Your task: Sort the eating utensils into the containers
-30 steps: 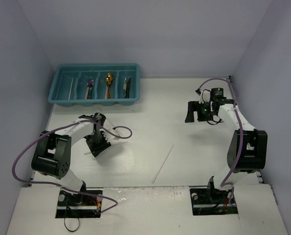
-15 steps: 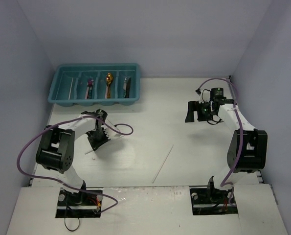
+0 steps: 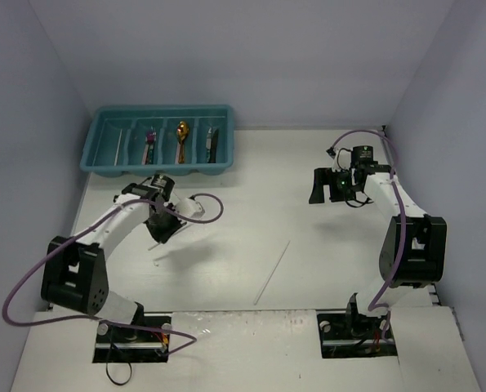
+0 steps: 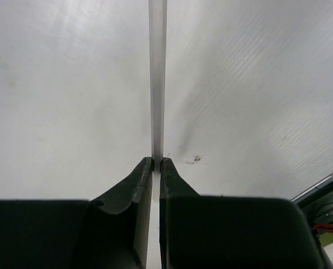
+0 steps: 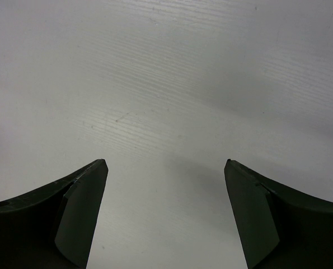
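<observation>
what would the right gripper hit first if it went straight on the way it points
Probably the bare table; ahead of the right gripper, jaws open, only white surface shows, though depth is unclear.

Teal tray (image 3: 104, 167) holds utensils (image 3: 182, 131); one white chopstick (image 3: 272, 272) lies loose, second chopstick (image 4: 157, 84) in left pincer (image 4: 156, 161).

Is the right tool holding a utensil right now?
No, the right tool stands wide open, with only table showing in its gap.
</observation>
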Robot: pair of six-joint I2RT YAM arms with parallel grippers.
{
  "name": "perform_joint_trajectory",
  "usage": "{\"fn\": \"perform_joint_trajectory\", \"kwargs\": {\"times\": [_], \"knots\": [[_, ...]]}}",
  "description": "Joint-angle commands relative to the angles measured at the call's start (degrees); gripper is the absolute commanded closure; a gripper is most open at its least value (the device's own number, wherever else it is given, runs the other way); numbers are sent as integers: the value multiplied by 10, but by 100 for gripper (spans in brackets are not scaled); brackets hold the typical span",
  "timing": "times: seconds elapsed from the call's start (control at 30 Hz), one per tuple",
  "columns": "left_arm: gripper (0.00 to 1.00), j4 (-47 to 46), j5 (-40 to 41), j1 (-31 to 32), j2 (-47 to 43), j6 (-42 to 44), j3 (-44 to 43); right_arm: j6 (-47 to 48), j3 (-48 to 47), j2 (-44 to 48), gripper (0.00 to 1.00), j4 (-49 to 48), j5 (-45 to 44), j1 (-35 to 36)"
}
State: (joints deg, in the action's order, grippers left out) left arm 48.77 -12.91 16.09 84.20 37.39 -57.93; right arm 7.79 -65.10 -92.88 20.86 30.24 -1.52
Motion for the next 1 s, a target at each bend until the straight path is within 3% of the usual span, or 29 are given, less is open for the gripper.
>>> {"fn": "perform_joint_trajectory", "kwargs": {"times": [0.0,0.13,0.3,0.37,0.7,0.8,0.97], "knots": [[100,38,-57,-5,-77,-52,-101,3,-5,23,17,-2,6,-2],[100,37,-101,-64,-40,-78,-203,2,-8,18,17,-2,9,-1],[100,37,-156,-217,116,-134,-418,3,-14,14,17,-2,10,-1],[100,38,-156,-244,170,-146,-489,3,-14,14,18,-2,10,-1],[100,35,-140,-310,429,-223,-830,8,-8,13,18,-2,5,-2],[100,35,-128,-312,468,-222,-889,8,-8,9,18,-2,3,-2],[100,32,-112,-318,514,-206,-910,8,-10,4,18,-2,2,-2]]}}
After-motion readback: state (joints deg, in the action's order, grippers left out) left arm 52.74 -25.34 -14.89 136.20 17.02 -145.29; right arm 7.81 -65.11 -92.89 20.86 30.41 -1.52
